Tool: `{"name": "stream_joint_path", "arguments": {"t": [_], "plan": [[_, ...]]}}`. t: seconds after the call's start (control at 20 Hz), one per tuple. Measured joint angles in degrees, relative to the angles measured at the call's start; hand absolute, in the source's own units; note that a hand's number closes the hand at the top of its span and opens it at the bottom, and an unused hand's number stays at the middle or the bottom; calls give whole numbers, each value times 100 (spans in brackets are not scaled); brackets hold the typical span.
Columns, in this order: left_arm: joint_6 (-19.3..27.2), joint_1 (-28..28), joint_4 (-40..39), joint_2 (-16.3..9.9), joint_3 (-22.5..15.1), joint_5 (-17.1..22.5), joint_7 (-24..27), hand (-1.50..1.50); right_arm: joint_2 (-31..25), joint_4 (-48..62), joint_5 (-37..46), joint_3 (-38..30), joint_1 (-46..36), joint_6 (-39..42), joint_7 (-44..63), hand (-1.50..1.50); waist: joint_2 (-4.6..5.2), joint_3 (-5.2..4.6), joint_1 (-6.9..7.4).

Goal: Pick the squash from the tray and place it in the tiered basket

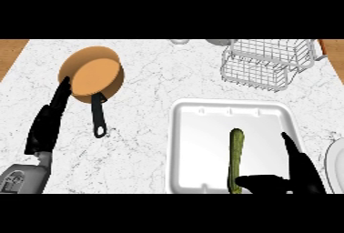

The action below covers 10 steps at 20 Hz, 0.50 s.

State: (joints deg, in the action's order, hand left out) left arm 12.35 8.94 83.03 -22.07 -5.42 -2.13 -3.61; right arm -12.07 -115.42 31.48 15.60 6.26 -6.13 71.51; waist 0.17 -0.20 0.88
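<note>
A long green squash (236,157) lies lengthwise in the white tray (201,136) at the lower right. My right hand (300,170) is over the tray's right side, fingers straight and pointing away, thumb (259,182) reaching toward the squash's near end. It is open and holds nothing. The white wire tiered basket (269,61) stands at the back right, beyond the tray. My left hand (48,120) rests open at the left, fingers pointing up beside the pan.
An orange pan (91,73) with a black handle (98,116) sits at the back left. A white plate edge (334,161) shows at the right border. White items sit at the counter's far edge near the basket.
</note>
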Motion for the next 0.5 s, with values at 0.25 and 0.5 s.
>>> {"name": "stream_joint_path", "arguments": {"t": [0.25,0.5], "plan": [[-39,69,-77,6,66,0,-24,0,274,188,456,21,-128,335,1,-150,-2,-1,-36],[-96,34,-57,-14,127,5,-32,0,602,211,945,-30,-195,648,-7,-150,-13,1,-51]]}}
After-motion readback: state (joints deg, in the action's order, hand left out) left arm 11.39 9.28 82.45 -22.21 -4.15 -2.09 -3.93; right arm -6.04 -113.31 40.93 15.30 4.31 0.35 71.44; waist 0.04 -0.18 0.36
